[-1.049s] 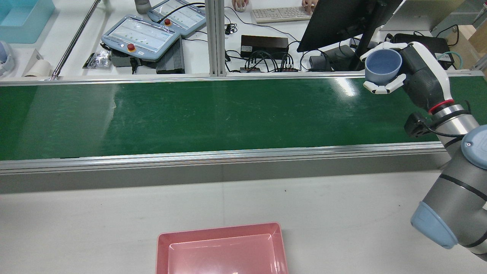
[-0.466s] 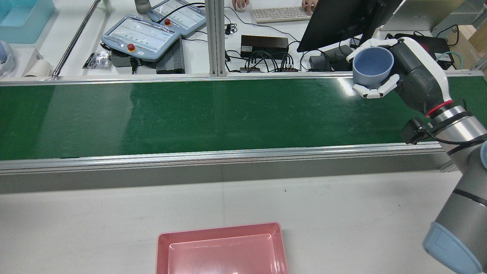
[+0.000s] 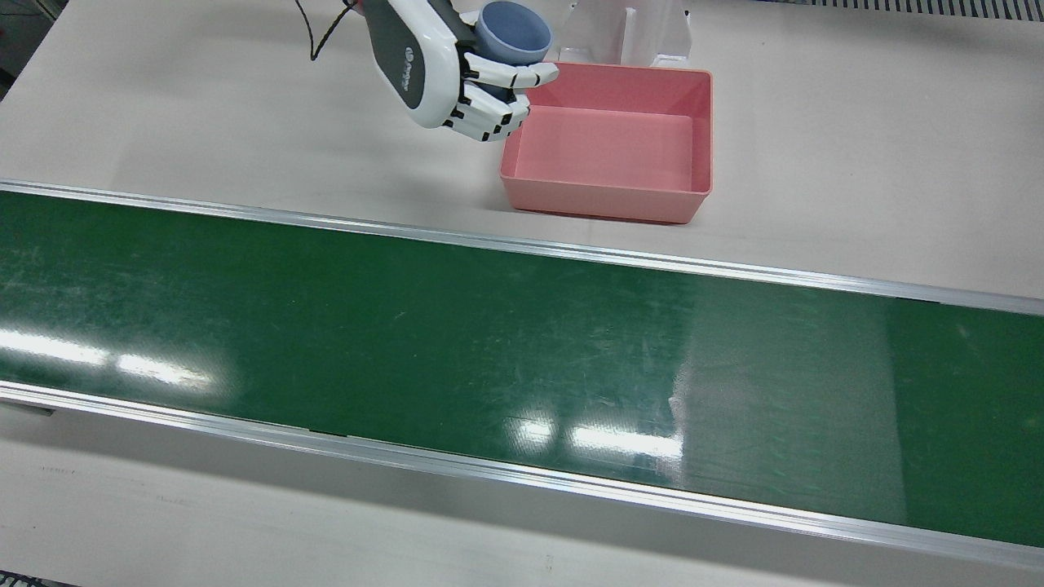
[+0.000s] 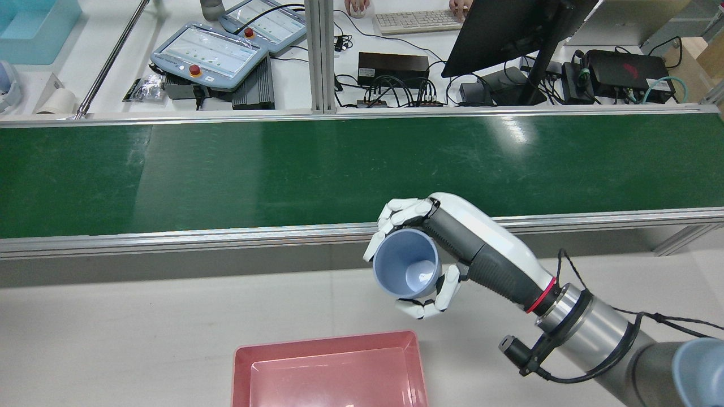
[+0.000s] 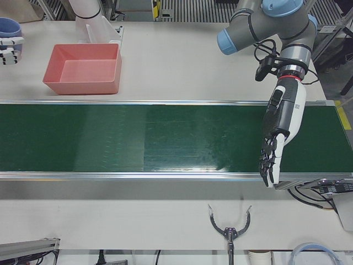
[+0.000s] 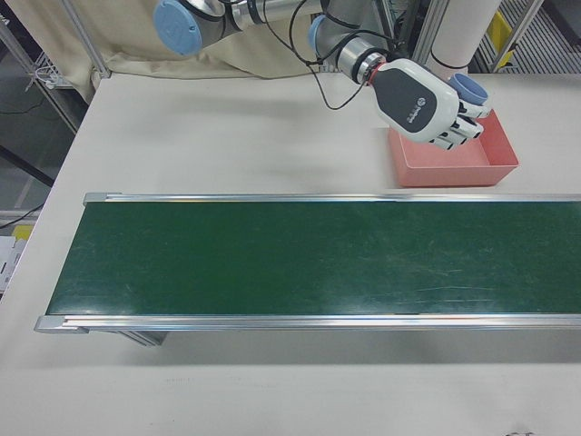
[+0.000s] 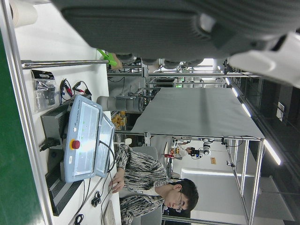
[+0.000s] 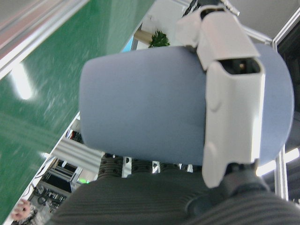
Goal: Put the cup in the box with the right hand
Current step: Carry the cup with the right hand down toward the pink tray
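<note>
On my rear camera, going left to right, I see the green conveyor belt (image 4: 283,169) running the full width of the station, with the grey table (image 4: 141,328) in front of it. Low in the middle sits the pink box (image 4: 243,367), open and with nothing in it. Just right of and above the box's far right corner I have the blue cup (image 4: 407,271) wrapped in my right hand (image 4: 435,254), fingers (image 4: 399,212) curled over the far side and one more (image 4: 435,297) pressed under the near side, so the cup is firmly clasped. Its mouth tips toward the camera and I can see down to its base. The cup is off the table, over the strip between the belt's edge and the box, near the box but not above its opening. From the front overhead camera, the same hand (image 3: 457,73) shows at the box's (image 3: 608,196) corner, the cup (image 3: 512,33) beside the rim. The right hand camera is filled by the cup's wall (image 8: 154,117) with a white finger (image 8: 232,108) across it. My left hand (image 5: 278,135) hangs over the far end of the belt (image 5: 138,138), well apart from all this, fingers straight, held nearly level, holding nothing.
</note>
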Motion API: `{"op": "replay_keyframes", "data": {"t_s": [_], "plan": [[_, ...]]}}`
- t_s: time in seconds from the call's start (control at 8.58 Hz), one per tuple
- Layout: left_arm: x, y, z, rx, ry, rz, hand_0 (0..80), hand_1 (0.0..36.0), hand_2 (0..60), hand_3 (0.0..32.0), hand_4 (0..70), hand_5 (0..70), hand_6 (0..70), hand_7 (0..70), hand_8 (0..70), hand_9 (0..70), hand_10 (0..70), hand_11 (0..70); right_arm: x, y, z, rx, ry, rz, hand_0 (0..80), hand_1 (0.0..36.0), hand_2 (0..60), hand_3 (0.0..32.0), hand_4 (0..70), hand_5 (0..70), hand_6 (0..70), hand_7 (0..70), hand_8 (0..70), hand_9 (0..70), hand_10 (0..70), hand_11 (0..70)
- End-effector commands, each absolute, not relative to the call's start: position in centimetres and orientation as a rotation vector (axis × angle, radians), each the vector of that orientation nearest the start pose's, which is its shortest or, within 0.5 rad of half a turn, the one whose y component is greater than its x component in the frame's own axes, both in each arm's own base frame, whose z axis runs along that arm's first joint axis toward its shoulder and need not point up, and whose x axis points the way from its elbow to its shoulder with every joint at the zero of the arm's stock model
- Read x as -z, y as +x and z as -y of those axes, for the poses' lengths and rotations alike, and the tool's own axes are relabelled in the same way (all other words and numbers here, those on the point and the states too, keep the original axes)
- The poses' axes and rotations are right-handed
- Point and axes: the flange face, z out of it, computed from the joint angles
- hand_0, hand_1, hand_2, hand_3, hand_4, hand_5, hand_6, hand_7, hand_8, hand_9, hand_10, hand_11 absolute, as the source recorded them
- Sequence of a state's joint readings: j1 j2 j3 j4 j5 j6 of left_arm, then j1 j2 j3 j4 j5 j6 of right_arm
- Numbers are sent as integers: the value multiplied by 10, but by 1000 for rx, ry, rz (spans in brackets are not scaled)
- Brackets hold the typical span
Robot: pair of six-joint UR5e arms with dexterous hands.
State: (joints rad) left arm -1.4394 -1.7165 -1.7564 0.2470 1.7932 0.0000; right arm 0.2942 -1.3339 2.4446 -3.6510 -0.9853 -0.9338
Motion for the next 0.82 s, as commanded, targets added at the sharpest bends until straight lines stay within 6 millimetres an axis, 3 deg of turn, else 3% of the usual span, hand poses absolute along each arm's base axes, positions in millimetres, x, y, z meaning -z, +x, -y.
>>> {"op": "replay_keyframes", "data": {"t_s": [0.0,0.23,0.35,0.47,0.58,0.7], "plan": [[-547,-40,548,1939,-359,-2112,0,0,0,0,0,0,0,0,0,0,0,0,-274,-398,233,-1065,-36,2199,800,360,600,0,700,274,394,700,700,700,700,700],[-547,-40,548,1939,-357,-2113,0,0,0,0,0,0,0,0,0,0,0,0,-308,-433,235,-1059,5,2121,800,360,580,0,687,261,371,700,700,700,700,700],[-547,-40,548,1939,-359,-2112,0,0,0,0,0,0,0,0,0,0,0,0,-326,-446,239,-1090,39,2083,753,244,60,0,426,171,236,680,509,700,481,697],[-547,-40,548,1939,-357,-2113,0,0,0,0,0,0,0,0,0,0,0,0,-331,-452,240,-1100,47,2081,610,223,74,4,95,110,102,306,168,281,148,242],[-547,-40,548,1939,-357,-2113,0,0,0,0,0,0,0,0,0,0,0,0,-330,-453,240,-1099,41,2090,577,172,17,36,0,78,35,87,45,87,10,38],[-547,-40,548,1939,-357,-2113,0,0,0,0,0,0,0,0,0,0,0,0,-326,-454,239,-1094,31,2098,539,155,32,42,0,62,11,6,0,6,0,0]]}}
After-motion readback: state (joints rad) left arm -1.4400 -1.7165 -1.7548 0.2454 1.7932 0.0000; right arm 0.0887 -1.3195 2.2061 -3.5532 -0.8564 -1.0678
